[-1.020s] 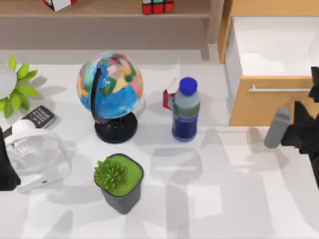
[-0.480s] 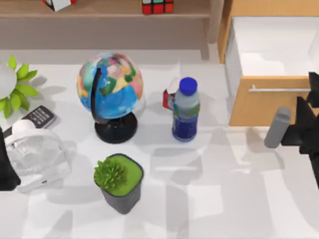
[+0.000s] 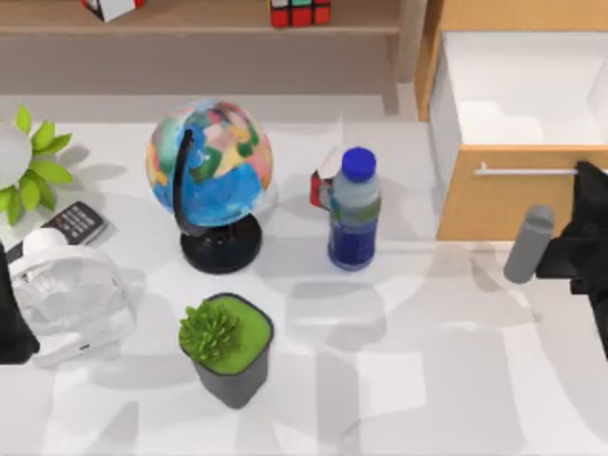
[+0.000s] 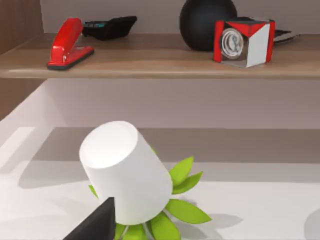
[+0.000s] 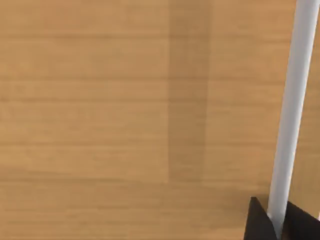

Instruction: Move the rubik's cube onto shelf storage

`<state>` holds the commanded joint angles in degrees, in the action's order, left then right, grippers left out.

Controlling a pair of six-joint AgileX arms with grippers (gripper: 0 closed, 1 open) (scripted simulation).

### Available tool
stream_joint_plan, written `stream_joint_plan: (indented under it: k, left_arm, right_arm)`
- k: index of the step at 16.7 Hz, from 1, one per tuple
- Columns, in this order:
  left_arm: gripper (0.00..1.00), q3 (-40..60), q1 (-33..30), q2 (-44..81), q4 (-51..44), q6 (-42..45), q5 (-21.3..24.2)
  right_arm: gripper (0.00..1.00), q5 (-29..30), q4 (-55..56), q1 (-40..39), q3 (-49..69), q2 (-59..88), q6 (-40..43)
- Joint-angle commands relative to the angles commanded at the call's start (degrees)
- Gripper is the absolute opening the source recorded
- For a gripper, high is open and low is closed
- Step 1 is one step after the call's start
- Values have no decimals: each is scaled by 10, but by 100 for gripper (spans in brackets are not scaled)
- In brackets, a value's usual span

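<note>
The rubik's cube is sitting on the shelf storage, at the far edge of the top view, left of the upright side post. A red-and-white box is lying on the same board farther left; the left wrist view shows it with a red stapler.

The right end effector is hanging at the right edge of the worktop, just in front of the drawer cabinet, near its silver handle; whether its fingers are spread or pressed together cannot be told. A grey cylinder is part of it.

The left arm is parked at the left edge, beside a white fan. A globe, a water bottle and a potted plant are standing mid-worktop.
</note>
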<state>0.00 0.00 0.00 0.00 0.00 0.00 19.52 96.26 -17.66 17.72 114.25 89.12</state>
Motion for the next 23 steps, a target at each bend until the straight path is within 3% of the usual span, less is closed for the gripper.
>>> stream_joint_plan:
  k: [9,18,23]
  left_arm:
    - [100,0,0,0,0,0,0]
    - [100,0,0,0,0,0,0]
    - [100,0,0,0,0,0,0]
  right_arm:
    - [0,0,-2,0,1,1,-2]
    - [0,-37,-92,36,130,42,-1]
    - [0,-38,-100,37,139,44,-3]
